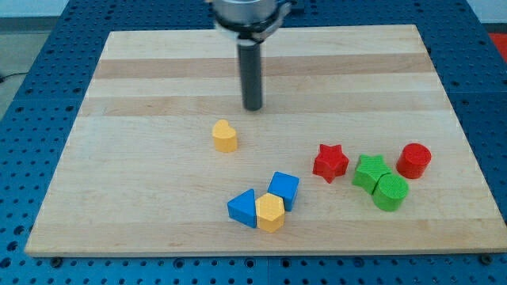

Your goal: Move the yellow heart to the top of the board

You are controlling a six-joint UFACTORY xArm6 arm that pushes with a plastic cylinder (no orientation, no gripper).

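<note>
The yellow heart (pixel 225 136) sits a little left of the board's middle. My tip (pixel 252 108) rests on the board just above and to the right of the heart, a short gap away, not touching it. The rod rises straight up to the arm at the view's top.
A blue triangle (pixel 243 208), a yellow hexagon (pixel 270 212) and a blue cube (pixel 283 189) cluster near the bottom middle. At the right stand a red star (pixel 330 161), a green star (pixel 370 171), a green cylinder (pixel 390 192) and a red cylinder (pixel 413 160). The wooden board (pixel 158 71) lies on a blue perforated table.
</note>
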